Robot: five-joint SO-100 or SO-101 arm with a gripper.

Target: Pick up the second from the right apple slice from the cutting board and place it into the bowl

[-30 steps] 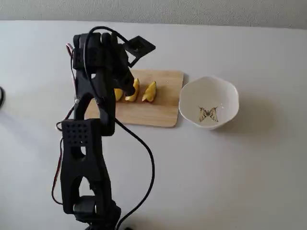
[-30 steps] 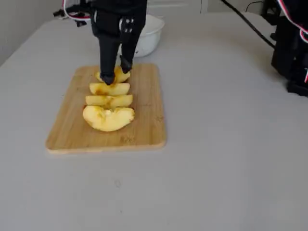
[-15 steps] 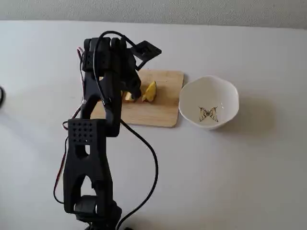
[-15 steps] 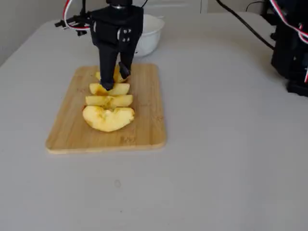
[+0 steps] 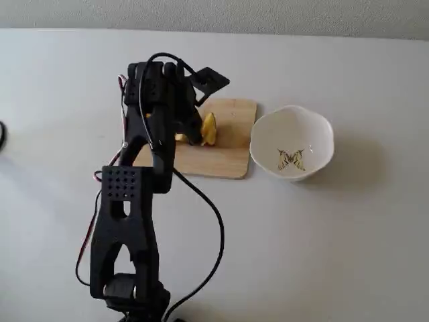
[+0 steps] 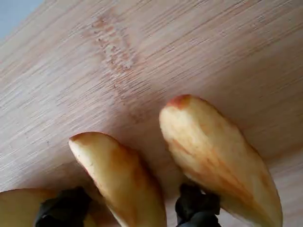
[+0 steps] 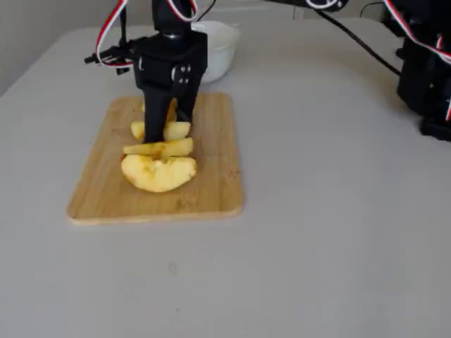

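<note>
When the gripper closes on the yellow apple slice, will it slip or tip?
The yellow crescent apple slice looks stiff but smooth and tapered, so it may slip. It stands on its edge between the gripper fingers, so it probably tips easily. Small; likely light.

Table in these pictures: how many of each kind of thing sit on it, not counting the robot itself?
Apple slices: 4
Cutting board: 1
Bowl: 1
Total: 6
</note>
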